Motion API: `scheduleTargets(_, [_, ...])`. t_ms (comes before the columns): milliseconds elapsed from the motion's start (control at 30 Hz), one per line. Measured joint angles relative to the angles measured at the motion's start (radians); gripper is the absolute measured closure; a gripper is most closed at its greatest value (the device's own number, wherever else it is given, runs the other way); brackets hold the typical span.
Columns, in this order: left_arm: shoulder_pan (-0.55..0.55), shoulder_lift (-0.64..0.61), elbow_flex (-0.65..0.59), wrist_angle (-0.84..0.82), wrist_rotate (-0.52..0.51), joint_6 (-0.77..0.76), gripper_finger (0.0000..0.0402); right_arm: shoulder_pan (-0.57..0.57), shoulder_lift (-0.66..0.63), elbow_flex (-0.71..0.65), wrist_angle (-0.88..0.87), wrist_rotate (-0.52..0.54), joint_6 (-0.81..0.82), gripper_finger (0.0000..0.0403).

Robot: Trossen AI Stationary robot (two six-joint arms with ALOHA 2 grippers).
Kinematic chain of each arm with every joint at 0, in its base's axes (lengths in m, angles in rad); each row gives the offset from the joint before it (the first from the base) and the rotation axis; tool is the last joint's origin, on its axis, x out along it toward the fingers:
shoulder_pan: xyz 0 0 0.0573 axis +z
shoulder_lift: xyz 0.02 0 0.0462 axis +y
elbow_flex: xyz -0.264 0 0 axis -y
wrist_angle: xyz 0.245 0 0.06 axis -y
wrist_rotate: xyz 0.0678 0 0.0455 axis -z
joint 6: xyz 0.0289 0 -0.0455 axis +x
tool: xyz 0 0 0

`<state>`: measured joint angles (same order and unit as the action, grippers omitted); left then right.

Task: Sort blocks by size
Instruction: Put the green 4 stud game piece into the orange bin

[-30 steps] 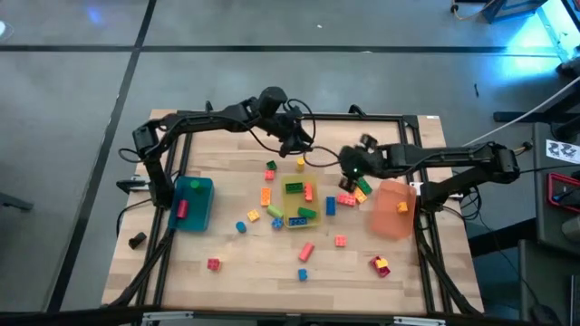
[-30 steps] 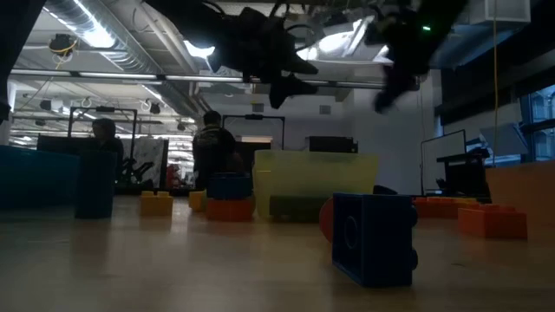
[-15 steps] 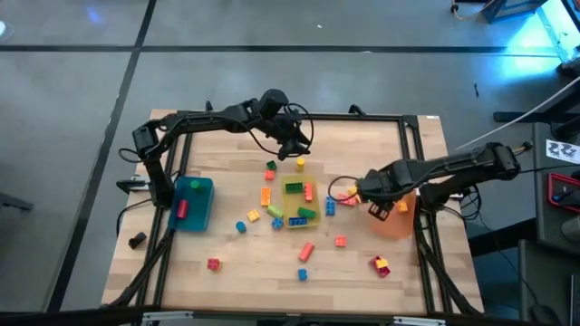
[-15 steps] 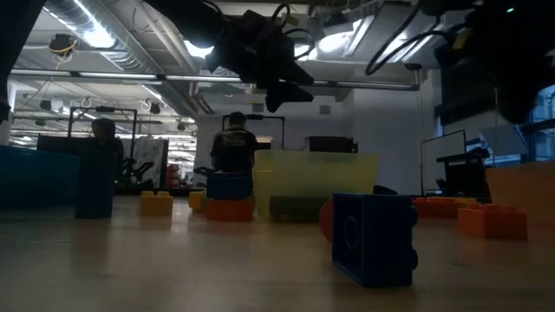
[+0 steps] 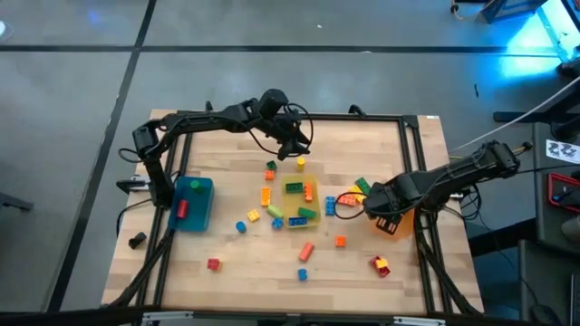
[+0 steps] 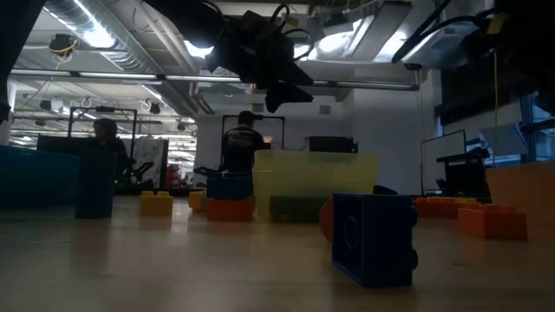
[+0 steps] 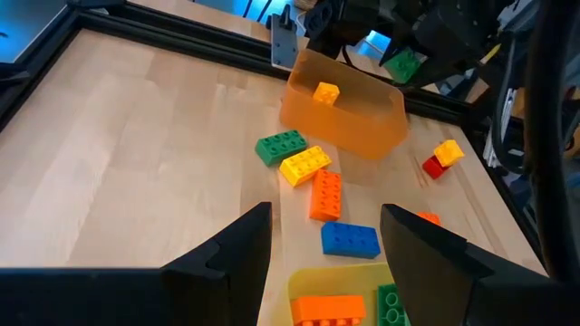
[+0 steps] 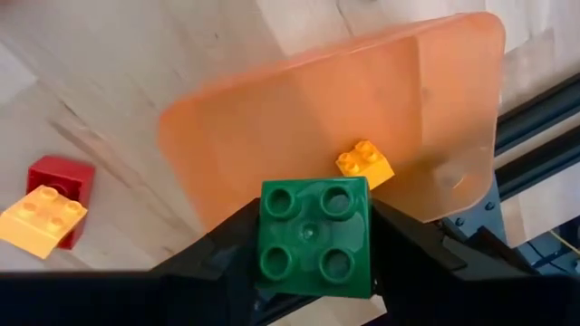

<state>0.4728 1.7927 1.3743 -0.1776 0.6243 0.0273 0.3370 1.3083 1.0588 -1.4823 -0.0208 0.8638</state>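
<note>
My right gripper (image 5: 384, 215) is shut on a green two-by-two studded block (image 8: 315, 237) above the translucent orange bin (image 8: 335, 127), which holds one small yellow-orange block (image 8: 364, 163). My left gripper (image 5: 294, 145) is open and empty, up over the table's far middle, and also shows in the low view (image 6: 279, 85). Green (image 7: 282, 145), yellow (image 7: 304, 164), orange (image 7: 325, 194) and blue (image 7: 349, 240) blocks lie flat on the table between the orange bin (image 7: 344, 113) and the yellow bin (image 5: 299, 206). My right gripper pinches the green block by two opposite side walls (image 8: 265, 237) between its two fingers. The fingers come from above, pointing down. The block is lifted clear over the orange bin, its studded top facing the wrist camera.
A blue bin (image 5: 192, 201) with a red block stands at the left. Loose blocks lie scattered toward the near edge, among them a red-and-yellow pair (image 5: 379, 264), an orange one (image 5: 340, 241) and a red one (image 5: 213, 263). A person (image 6: 241, 143) stands in the room behind.
My right gripper has gone from beside the block cluster toward the table's right and near edges, ending over the orange bin with the green block. The person in the background has walked to the right.
</note>
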Motion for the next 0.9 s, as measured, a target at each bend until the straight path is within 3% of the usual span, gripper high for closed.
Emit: scheduleTargets(900, [0.0,0.0,0.0,0.0,0.0,-0.001,0.021,0.003,0.0,0.0,0.03,-0.059,0.057,0.0221])
